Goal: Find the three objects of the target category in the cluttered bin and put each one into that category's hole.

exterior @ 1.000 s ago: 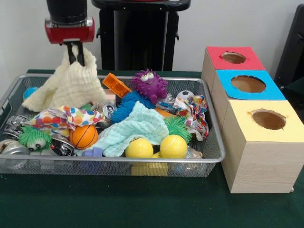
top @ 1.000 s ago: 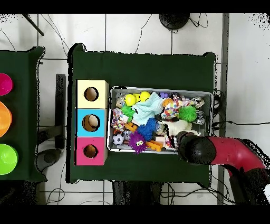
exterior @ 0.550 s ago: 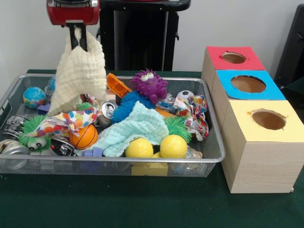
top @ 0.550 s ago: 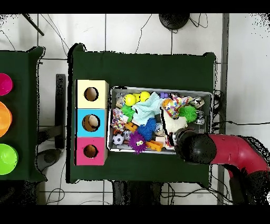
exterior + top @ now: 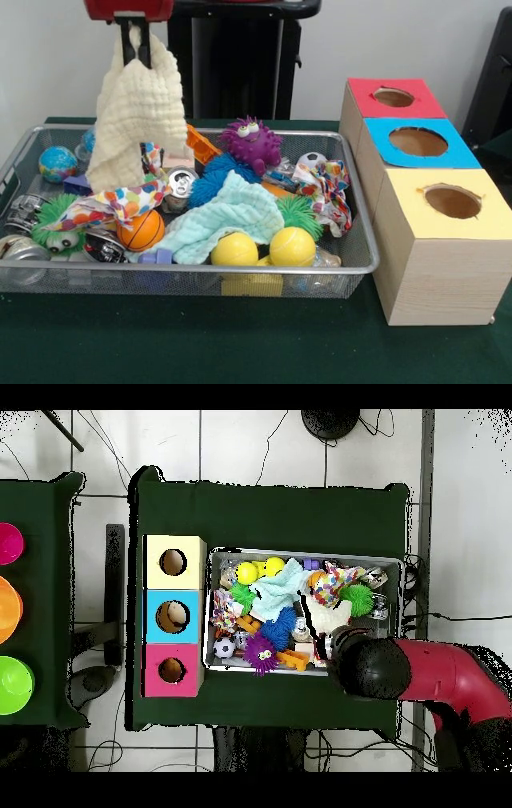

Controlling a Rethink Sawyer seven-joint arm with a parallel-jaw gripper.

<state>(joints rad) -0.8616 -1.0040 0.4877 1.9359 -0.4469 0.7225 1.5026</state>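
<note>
**Hanging cloth held above the wire bin**

Gripped between the closed fingers of the gripper [image 5: 134, 42], a cream cloth [image 5: 136, 112] is held up over the far left part of the wire bin [image 5: 352, 264], its lower edge hanging near the toys. The bin is set on a dark green table [image 5: 240, 344], with a white wall [image 5: 384, 36] behind it. Just right of the bin, three boxes are lined up: red box [image 5: 396, 98], blue box [image 5: 420, 142], yellow box [image 5: 448, 204]. From overhead, a pale tiled floor [image 5: 270, 444] is seen around the table.
</note>
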